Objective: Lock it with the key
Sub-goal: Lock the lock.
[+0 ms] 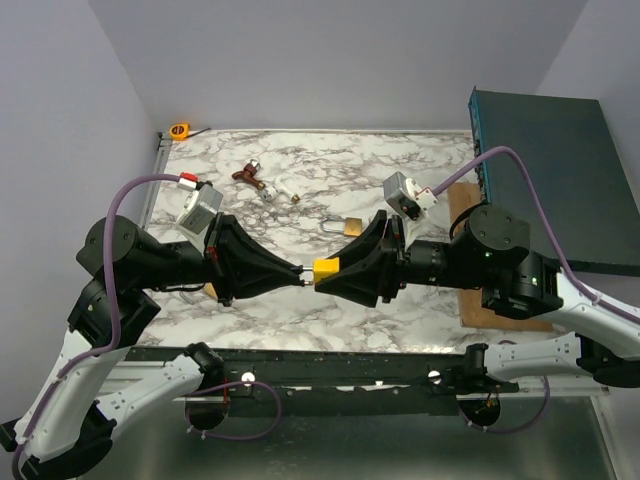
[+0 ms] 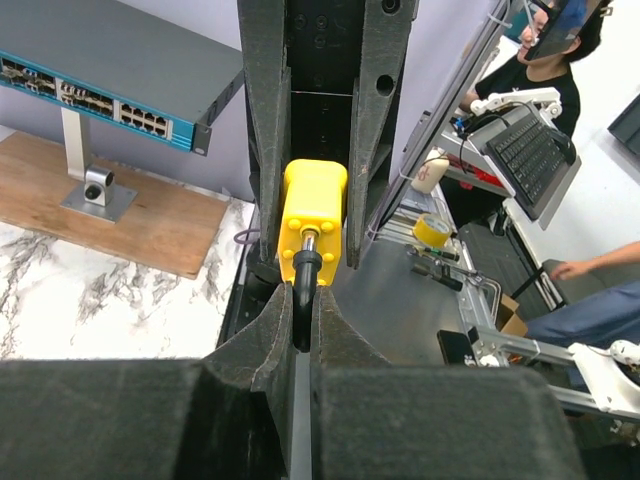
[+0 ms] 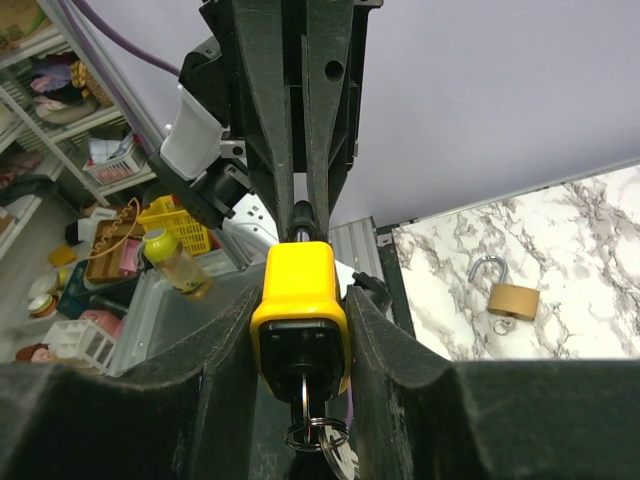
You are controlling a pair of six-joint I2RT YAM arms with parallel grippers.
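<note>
The right gripper point(image 3: 300, 305) pinches the yellow padlock point(image 3: 298, 278), with the key point(image 3: 301, 386) inside; the left gripper point(image 2: 301, 300) pinches its shackle point(image 2: 303, 275).

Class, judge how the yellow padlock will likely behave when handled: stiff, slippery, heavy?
The yellow padlock looks rigid and blocky, so unlikely to roll. Its smooth casing may slip between the right fingers. The key ring hanging below would probably swing.
</note>
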